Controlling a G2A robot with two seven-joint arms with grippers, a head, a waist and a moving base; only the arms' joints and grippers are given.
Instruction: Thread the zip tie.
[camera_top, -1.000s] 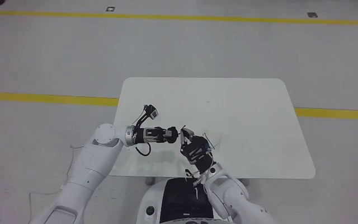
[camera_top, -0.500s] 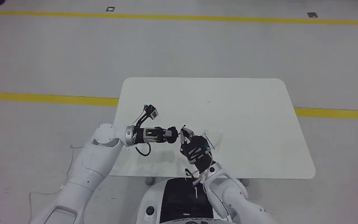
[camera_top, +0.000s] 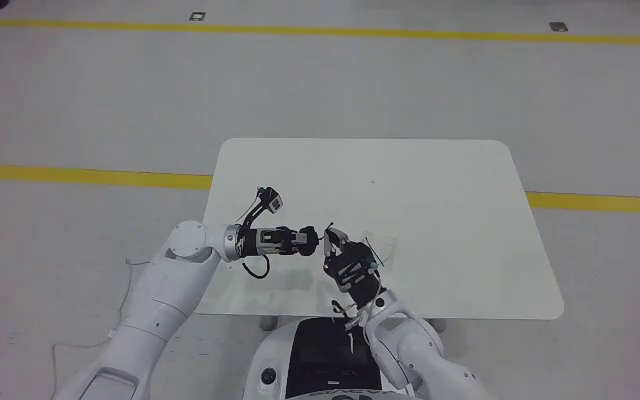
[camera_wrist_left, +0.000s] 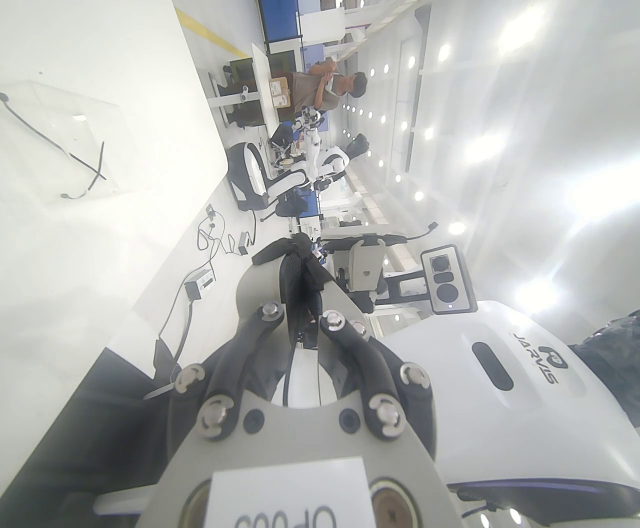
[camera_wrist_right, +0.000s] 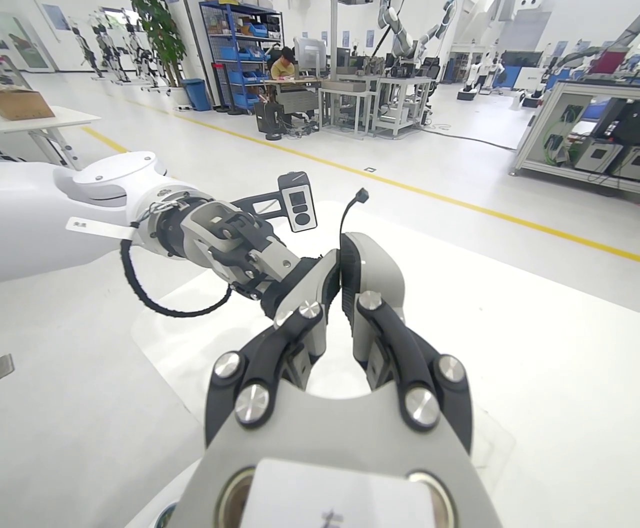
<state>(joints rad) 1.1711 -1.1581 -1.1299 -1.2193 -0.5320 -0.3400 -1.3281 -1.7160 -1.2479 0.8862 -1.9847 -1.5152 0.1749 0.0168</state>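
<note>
A thin black zip tie stands up between the shut fingers of my right gripper, its small head at the top. My left gripper is shut too, with a black strap running down between its fingers. In the top view the left gripper and the right gripper meet tip to tip above the near left part of the white table. Where the two sets of fingers touch is hidden, so the tie's tail end cannot be seen.
A clear flat tray lies on the table just right of the grippers, with spare black zip ties on it. The table's near edge runs close under my right wrist.
</note>
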